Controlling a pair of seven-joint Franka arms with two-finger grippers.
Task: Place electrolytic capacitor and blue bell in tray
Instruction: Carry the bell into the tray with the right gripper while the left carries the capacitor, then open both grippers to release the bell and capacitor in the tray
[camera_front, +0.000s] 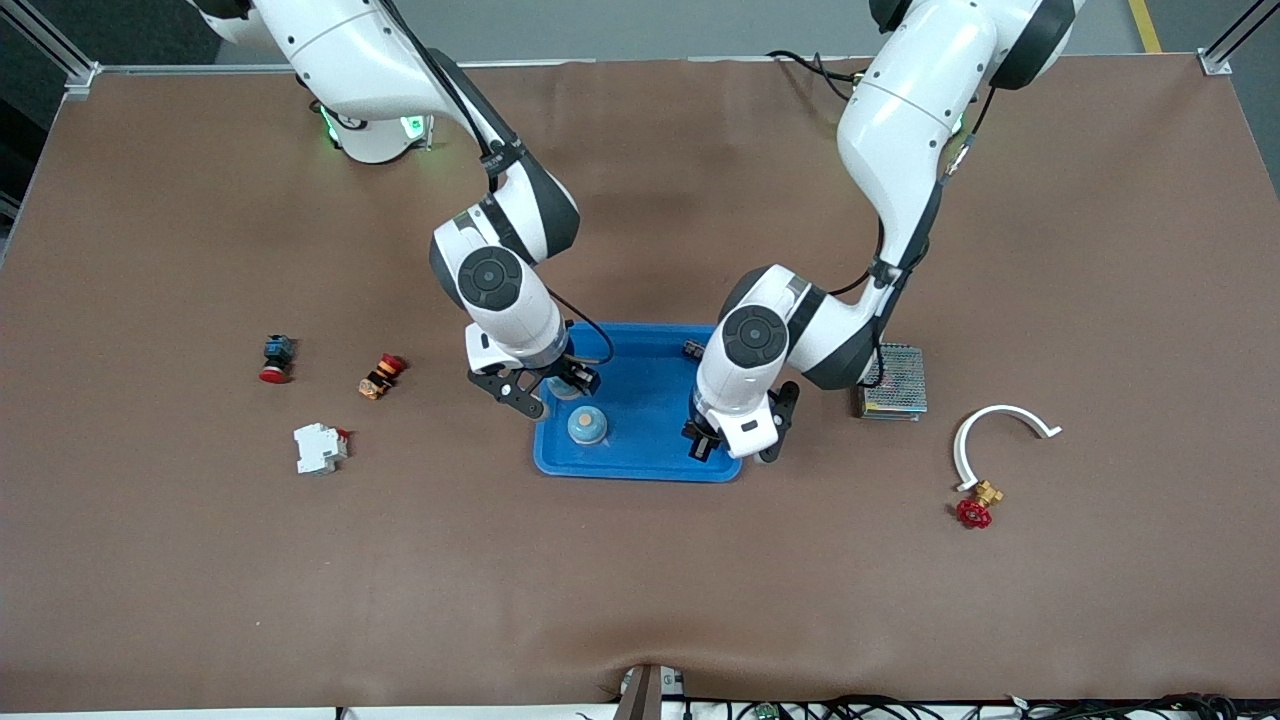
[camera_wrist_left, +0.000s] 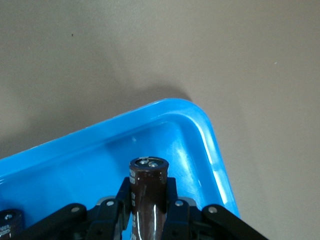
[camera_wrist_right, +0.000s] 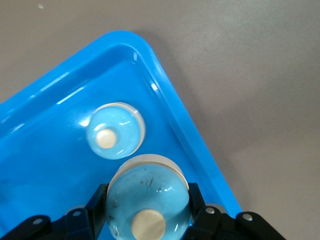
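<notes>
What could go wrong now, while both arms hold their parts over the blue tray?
1. The left gripper holds the electrolytic capacitor close to the corner rim of the tray; released there, the cylinder might roll or tip against the rim.
2. The right gripper holds a blue bell just beside another bell already in the tray; lowered, it might knock that one.
</notes>
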